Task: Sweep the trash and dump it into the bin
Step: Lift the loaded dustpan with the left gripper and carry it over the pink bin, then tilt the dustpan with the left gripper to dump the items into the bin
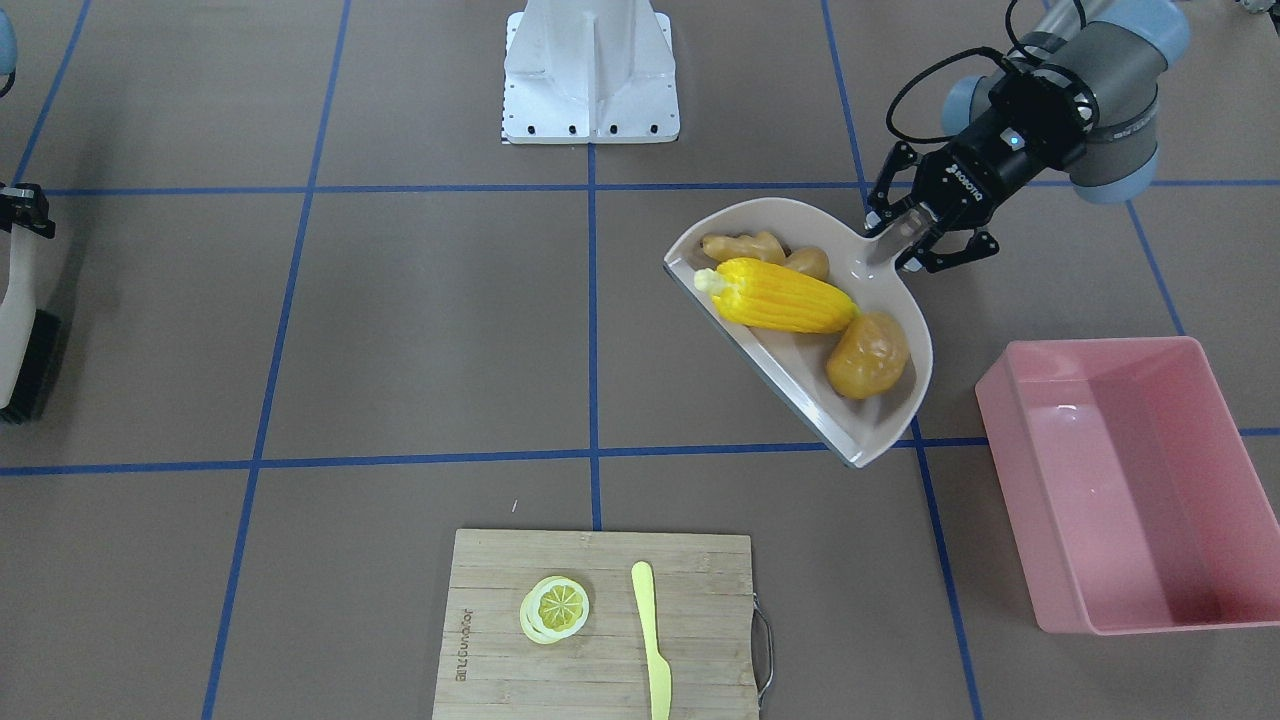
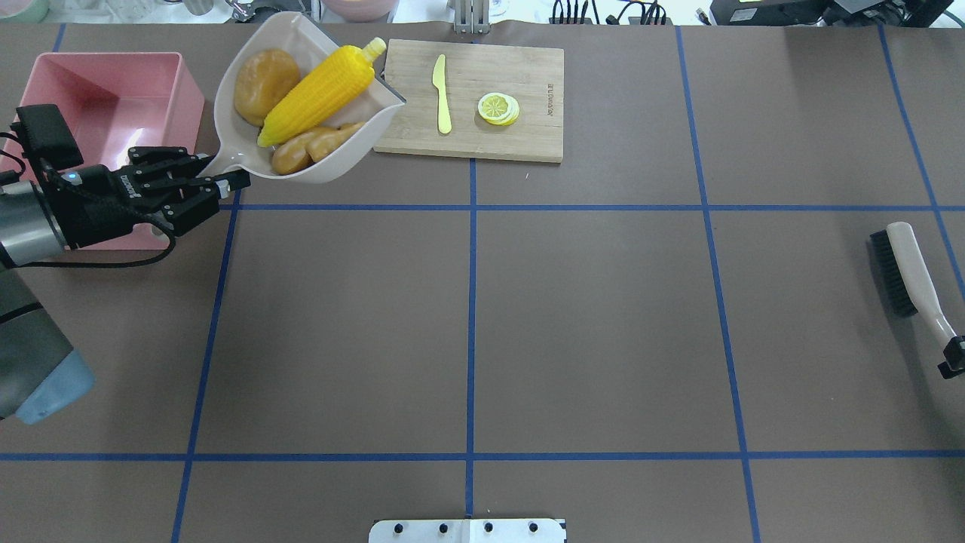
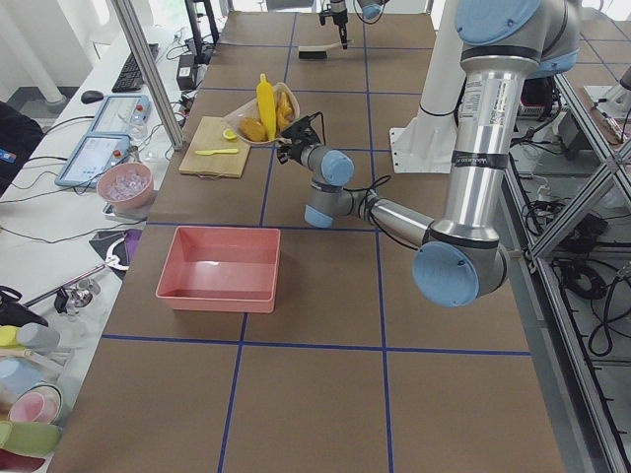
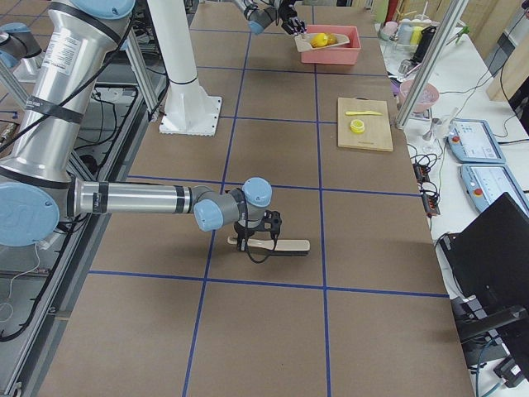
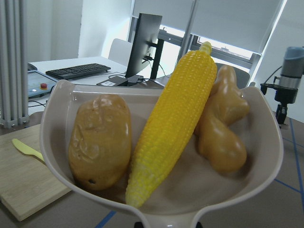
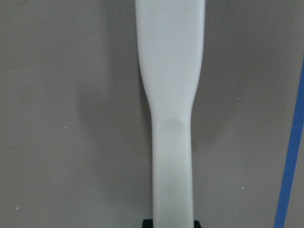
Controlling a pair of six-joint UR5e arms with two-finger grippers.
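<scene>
Left gripper [image 1: 912, 238] is clamping the dustpan [image 1: 918, 385] handle (corn [image 1: 780, 297], potato [image 1: 867, 356], ginger [image 1: 745, 247] aboard); right gripper [image 2: 950, 360] is gripping the brush [image 2: 908, 256]. Dumping seems to be starting; next, tipping it over the nearby bin [image 1: 1030, 500].

Beige brush [image 4: 293, 245] at near arm's hand [image 4: 254, 240]

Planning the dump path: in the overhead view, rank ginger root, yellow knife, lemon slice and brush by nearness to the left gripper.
1. ginger root, in the left gripper's dustpan
2. yellow knife, on the cutting board
3. lemon slice, right of the knife
4. brush, far right
</scene>
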